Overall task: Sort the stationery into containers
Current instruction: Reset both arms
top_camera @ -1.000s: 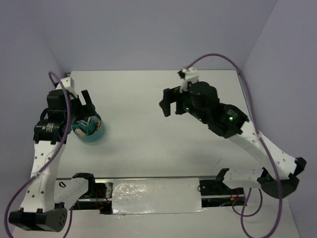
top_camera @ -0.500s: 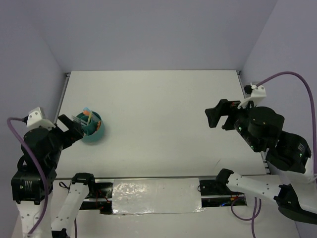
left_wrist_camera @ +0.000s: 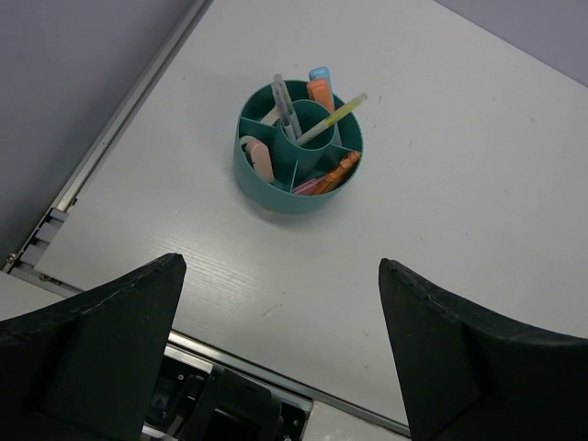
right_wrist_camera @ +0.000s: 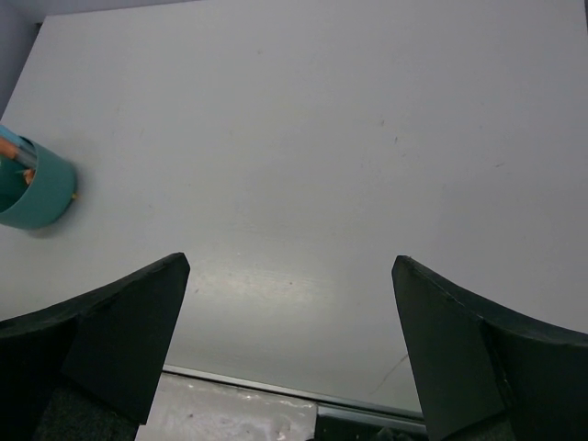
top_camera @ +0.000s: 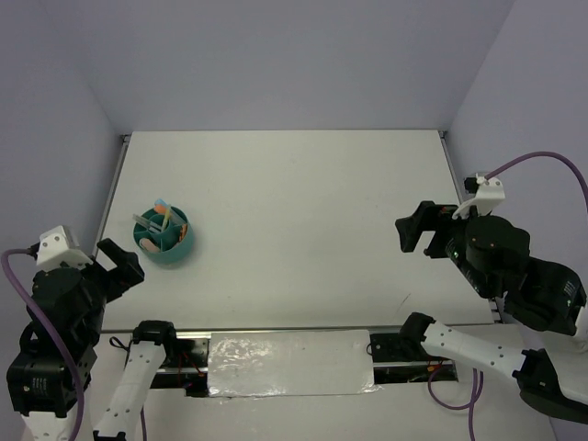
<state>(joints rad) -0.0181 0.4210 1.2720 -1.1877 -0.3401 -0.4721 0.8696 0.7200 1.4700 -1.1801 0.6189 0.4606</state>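
Observation:
A round teal bowl [top_camera: 175, 250] with inner dividers stands at the left of the white table. It shows from above in the left wrist view as the bowl [left_wrist_camera: 276, 197], and at the left edge of the right wrist view as the bowl [right_wrist_camera: 41, 197]. The stationery stands in its compartments: an orange marker [left_wrist_camera: 321, 92], a yellow pen [left_wrist_camera: 335, 116], grey pens [left_wrist_camera: 284, 106], a pale eraser [left_wrist_camera: 261, 159] and orange and pink markers [left_wrist_camera: 329, 175]. My left gripper [top_camera: 119, 260] [left_wrist_camera: 280, 265] hangs open, near and left of the bowl, empty. My right gripper [top_camera: 415, 230] [right_wrist_camera: 290, 263] is open and empty at the far right.
The white table [top_camera: 303, 184] is walled on the left, far and right sides. A metal rail [top_camera: 276, 331] runs along its near edge, with a silvery patch [top_camera: 289, 363] in front of it. Purple cables [top_camera: 533, 158] loop off both wrists.
Both arms have drawn back toward the near edge. The left gripper moved from over the bowl to the near left, the right gripper from the table's middle to the far right. Both stayed open.

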